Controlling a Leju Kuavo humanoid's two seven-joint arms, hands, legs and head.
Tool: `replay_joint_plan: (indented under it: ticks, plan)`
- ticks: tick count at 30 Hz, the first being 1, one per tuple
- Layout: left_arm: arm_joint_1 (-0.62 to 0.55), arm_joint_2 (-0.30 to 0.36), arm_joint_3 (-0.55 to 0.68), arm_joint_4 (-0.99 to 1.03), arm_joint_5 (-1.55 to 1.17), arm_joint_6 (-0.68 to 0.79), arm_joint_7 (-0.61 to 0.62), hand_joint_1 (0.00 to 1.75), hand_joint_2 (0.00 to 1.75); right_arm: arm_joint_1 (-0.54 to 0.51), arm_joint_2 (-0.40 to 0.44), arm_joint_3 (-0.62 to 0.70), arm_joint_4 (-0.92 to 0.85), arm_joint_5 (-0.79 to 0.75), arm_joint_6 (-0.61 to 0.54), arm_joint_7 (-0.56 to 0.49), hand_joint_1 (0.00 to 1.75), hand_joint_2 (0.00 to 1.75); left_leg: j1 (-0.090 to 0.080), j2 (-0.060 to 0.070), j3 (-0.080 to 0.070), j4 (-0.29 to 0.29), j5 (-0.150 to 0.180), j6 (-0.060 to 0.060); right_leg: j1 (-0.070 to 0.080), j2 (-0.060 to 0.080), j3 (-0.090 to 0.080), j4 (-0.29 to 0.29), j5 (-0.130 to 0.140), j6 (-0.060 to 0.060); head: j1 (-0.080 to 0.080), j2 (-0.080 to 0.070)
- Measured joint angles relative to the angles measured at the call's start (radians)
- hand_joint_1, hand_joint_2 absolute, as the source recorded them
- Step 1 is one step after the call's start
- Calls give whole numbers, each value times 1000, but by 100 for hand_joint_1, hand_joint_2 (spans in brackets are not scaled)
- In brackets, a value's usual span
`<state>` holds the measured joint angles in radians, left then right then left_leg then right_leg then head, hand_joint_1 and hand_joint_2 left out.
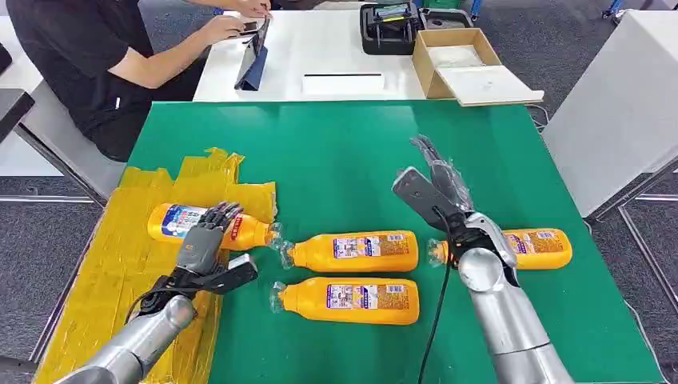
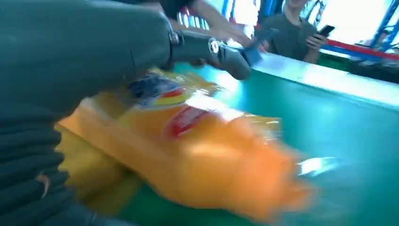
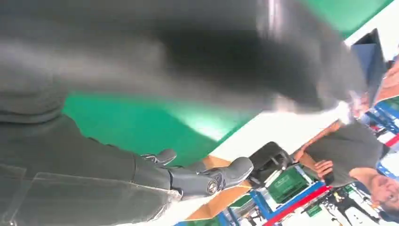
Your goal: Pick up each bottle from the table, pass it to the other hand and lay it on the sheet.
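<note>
Four orange bottles lie on the green table [image 1: 344,152]. One bottle [image 1: 180,222] rests on the yellow sheet [image 1: 120,272] with its neck over the green. My left hand [image 1: 209,244] hovers over it, fingers spread across its middle and thumb stretched away, not gripping. In the left wrist view this bottle [image 2: 197,150] is a blur below my left hand [image 2: 70,56]. Two bottles [image 1: 352,250] [image 1: 348,300] lie side by side mid-table. The fourth bottle [image 1: 540,246] lies behind my right forearm. My right hand [image 1: 436,180] is raised above the table, fingers apart and holding nothing, as the right wrist view also shows of this hand [image 3: 117,155].
A person [image 1: 96,56] sits at the far left with a phone, beside a white table [image 1: 320,48] holding a cardboard box [image 1: 460,64] and a black case [image 1: 389,28]. A white cabinet [image 1: 624,104] stands to the right.
</note>
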<state>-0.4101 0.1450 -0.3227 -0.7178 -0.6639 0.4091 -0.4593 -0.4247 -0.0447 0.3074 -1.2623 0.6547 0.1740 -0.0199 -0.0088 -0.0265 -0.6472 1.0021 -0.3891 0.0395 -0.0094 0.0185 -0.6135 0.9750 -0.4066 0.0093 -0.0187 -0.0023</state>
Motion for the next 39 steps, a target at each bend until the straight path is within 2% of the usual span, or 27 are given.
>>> replay_joint_plan:
  ticks: [4, 7, 9, 14, 21, 26, 34, 39]
  plan:
    - [109, 51, 39, -305, 258, -119, 45, 0, 0, 92, -61, -11, -71, 73, 6, -18, 0, 175, -1, 5, 0, 1, -2, 3, -1, 2, -1, -1, 0, 1, -1, 0]
    - [193, 85, 172, -523, 517, -224, 28, 0, 0, 185, -122, -27, -163, 158, 10, -10, 0, 175, 0, 5, 0, 1, -4, 5, -3, 2, -4, -1, 0, 0, -1, 0]
    - [235, 104, 276, -624, 562, -264, 6, 0, 0, 258, -155, -50, -224, 215, 11, -8, 0, 175, 1, 5, 0, 1, -5, 4, -3, 2, -4, -2, -1, -1, -1, 0]
    - [275, 111, 428, -731, 559, -304, -29, 0, 0, 378, -175, -125, -331, 251, 25, -27, 0, 175, 4, 6, 1, 0, -6, 3, -2, 5, -4, -1, -2, -3, -2, 0]
    - [271, 104, 438, -739, 516, -300, -30, 0, 0, 491, -193, -208, -406, 277, 35, -48, 0, 175, 5, 6, 2, 0, -6, 2, 0, 4, -4, -1, -2, -4, -1, 0]
    - [262, 104, 438, -735, 523, -295, -16, 0, 0, 511, -238, -236, -407, 286, 51, -58, 0, 175, 5, 8, 2, 0, -6, 2, 0, 6, -4, -1, -2, -4, -2, 0]
    - [279, 104, 439, -738, 530, -295, -10, 0, 0, 473, -321, -251, -374, 336, 58, -35, 0, 175, 5, 7, 1, 0, -6, 3, 0, 5, -3, -1, -2, -4, -1, 0]
    - [278, 104, 435, -739, 543, -295, -8, 0, 0, 384, -360, -226, -233, 441, 26, -3, 0, 175, 5, 10, 2, 0, -6, 2, 0, 6, -4, -1, -2, -4, -1, 0]
